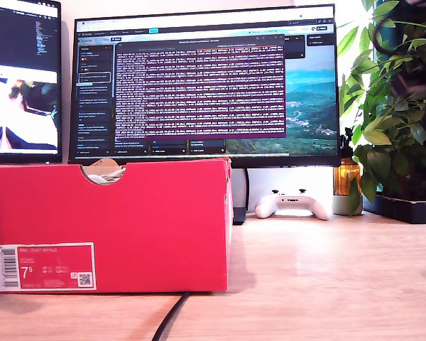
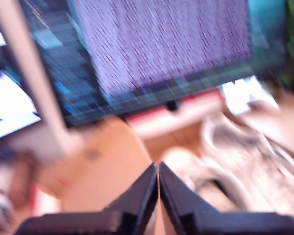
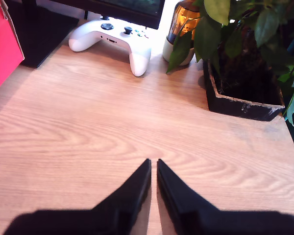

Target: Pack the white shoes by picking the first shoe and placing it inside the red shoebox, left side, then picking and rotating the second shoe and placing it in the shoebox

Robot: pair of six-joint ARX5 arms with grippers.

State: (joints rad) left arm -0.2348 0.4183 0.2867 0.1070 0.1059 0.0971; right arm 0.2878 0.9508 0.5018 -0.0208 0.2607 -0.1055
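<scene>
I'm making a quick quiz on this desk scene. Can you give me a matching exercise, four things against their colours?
Things:
1. shoebox
2. game controller
3. cable
4. desk

Colours:
A. black
B. light wood
C. red
D. white

Pairs: 1-C, 2-D, 3-A, 4-B

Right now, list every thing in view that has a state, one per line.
red shoebox: upright on the desk, lid off, something pale showing in its notch.
white shoes: blurred in the first wrist view; how they lie is unclear.
my first gripper: shut, empty.
my second gripper: shut, empty, above bare desk.
monitor: on, showing terminal text.
game controller: lying flat on the desk.
plant: upright in its black pot.
</scene>
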